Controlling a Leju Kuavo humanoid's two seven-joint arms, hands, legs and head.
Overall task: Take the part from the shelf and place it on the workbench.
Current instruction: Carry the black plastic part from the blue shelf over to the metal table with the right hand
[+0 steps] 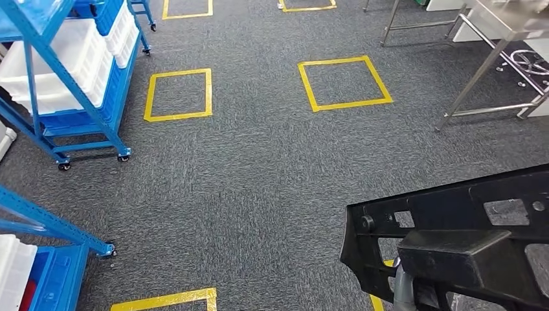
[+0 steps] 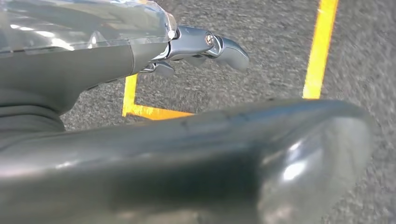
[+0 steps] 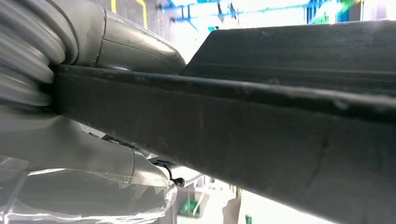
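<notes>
A: Black part (image 1: 453,253), long and flat, pierced with cut-outs, carried low on the right of the head view above the grey carpet (image 1: 259,194). Already off the shelf, not yet on any tabletop.

B: Held by what?

A: Gripped by the right hand (image 3: 93,140): thick thumb over the top edge, other fingers under it, closed around the near end in the right wrist view.

B: Handling?

A: Probably stiff moulded plastic, light for its size, no sag along its length. Smooth matte surface, likely a bit slippery. Awkward rather than heavy; held at one end, so prone to swing or twist. Better taken by the thick rib or near the middle.

B: Left hand?

A: Left hand (image 2: 205,46) hanging over the carpet and a yellow tape line (image 2: 320,46), holding nothing, fingers loosely apart.

B: Anything unclear?

A: Far end of the part cut off by the frame edge; full length unknown. Right fingers mostly hidden behind the part. Steel table legs (image 1: 479,71) at upper right, top surface cropped, so hard to say whether that is the workbench. Blue racks with white bins (image 1: 71,71) on the left.
</notes>
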